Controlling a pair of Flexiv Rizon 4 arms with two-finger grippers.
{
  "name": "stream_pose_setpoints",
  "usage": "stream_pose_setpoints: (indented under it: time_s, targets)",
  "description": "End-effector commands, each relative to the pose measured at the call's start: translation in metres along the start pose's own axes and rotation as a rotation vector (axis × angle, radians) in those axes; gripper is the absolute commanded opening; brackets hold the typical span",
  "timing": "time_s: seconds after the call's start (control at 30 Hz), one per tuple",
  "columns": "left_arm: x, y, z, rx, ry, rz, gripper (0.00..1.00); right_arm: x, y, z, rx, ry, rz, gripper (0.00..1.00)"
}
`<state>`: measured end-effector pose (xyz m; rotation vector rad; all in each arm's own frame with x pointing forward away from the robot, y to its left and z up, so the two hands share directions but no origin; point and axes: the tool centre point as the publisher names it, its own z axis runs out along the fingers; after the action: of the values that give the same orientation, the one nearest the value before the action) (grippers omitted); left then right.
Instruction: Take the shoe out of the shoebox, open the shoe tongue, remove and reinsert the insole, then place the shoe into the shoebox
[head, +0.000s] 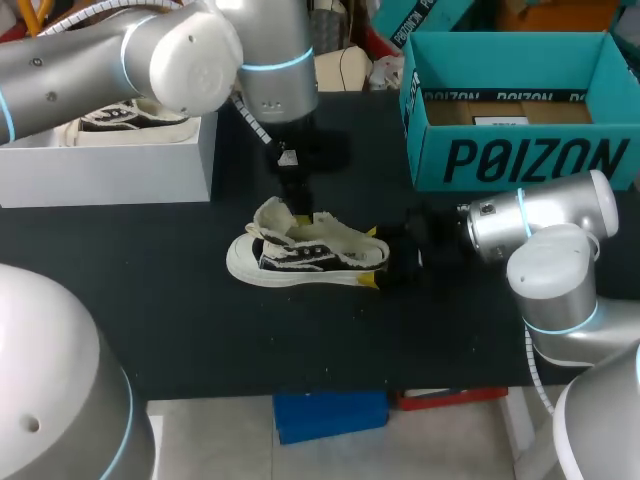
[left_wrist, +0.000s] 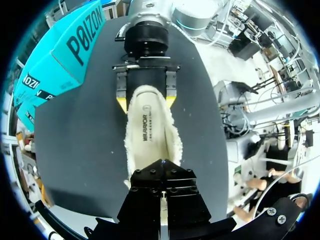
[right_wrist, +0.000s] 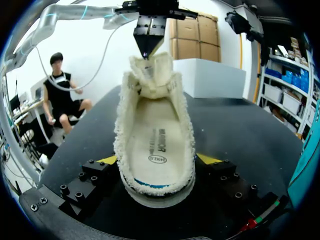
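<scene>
So the shoe (head: 300, 255) is sitting out on the black table (head: 150, 320), roughly in the middle, resting on its sole. Its long axis is running side to side in the head view, toe pointing toward our left arm's side and heel toward our right arm. We're clamping the heel end with our right gripper (head: 372, 258), with the yellow tips pressing in on both sides of the shoe, so those fingers are standing as wide apart as the heel. Our left gripper (right_wrist: 146, 47) is hanging right above the shoe and pinching the top of the tongue (right_wrist: 150, 75), fingers squeezed together on it, with the tongue standing up off the opening. The insole (left_wrist: 150, 132) is lying flat inside and showing plainly. The teal shoebox (head: 515, 150) is sitting open at the back right, well apart from the shoe, and our right arm is lying across the table just in front of it. At the back left a white box (head: 110, 165) is holding a second shoe (head: 130, 118), with our left arm passing over it.
</scene>
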<state>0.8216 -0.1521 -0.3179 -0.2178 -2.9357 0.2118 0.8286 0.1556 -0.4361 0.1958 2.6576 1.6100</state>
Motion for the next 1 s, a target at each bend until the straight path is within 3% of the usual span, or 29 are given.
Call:
stream_pose_setpoints:
  time_s: [0.03, 0.43, 1.0]
  targets:
    - [-0.017, -0.009, 0.014, -0.019, 0.031, -0.011, 0.0, 0.0, -0.002, 0.002, 0.002, -0.001, 0.001, 0.0]
    - [-0.04, -0.02, 0.044, 0.009, 0.128, -0.034, 0.0, 0.0, -0.002, 0.002, 0.002, -0.001, 0.001, 0.0]
    - [-0.018, -0.017, 0.071, 0.024, 0.165, -0.065, 0.0, 0.0, -0.002, 0.002, 0.002, -0.001, 0.001, 0.0]
